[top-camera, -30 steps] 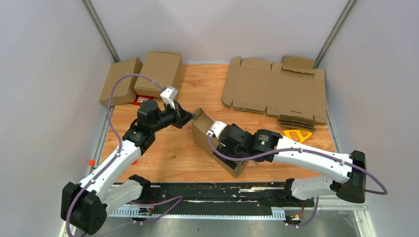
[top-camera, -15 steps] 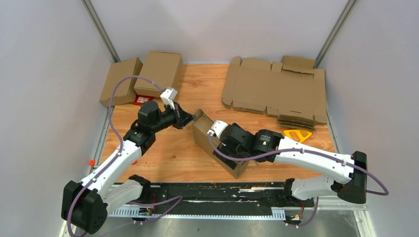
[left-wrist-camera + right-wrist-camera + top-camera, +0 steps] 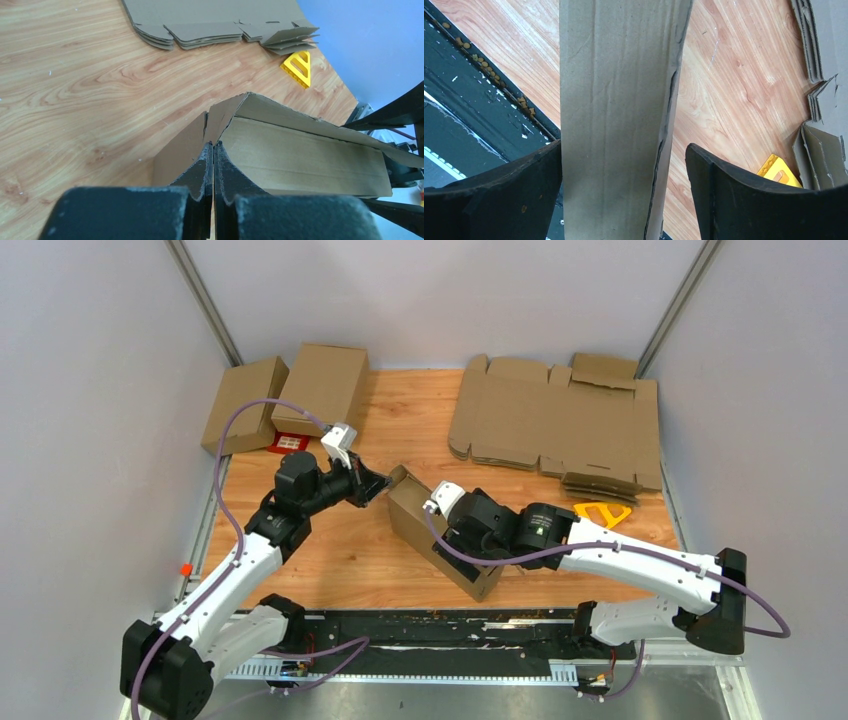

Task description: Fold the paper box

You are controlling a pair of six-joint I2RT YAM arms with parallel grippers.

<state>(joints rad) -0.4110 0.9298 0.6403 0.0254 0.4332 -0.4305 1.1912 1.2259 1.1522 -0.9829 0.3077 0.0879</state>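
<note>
Counter [image 3: 340,560] of orange wood is taken up at its far right by a sheaf of flat cardboard sheets [image 3: 550,425], and the paper box [image 3: 425,525] is found near the middle, half-formed, lying diagonally with its long walls raised. The whole box is straddled by the right fingers [image 3: 734,190], spread wide, with only one of them touching the card. The left fingers [image 3: 200,172] are pressed together at the far-left corner of the box, where an end flap meets the wall; the card is pinched between them. A small yellow triangle [image 3: 600,512] lies right of the box. The corner flap could be buckled or torn along its slit if pushed off its crease, and the box could be slid across the counter, being only loosely steadied by the spread right fingers. Compared with a second earlier, the left arm [image 3: 240,560] has been drawn lower and nearer, its fingers kept at the same corner, and the box has hardly been shifted.
</note>
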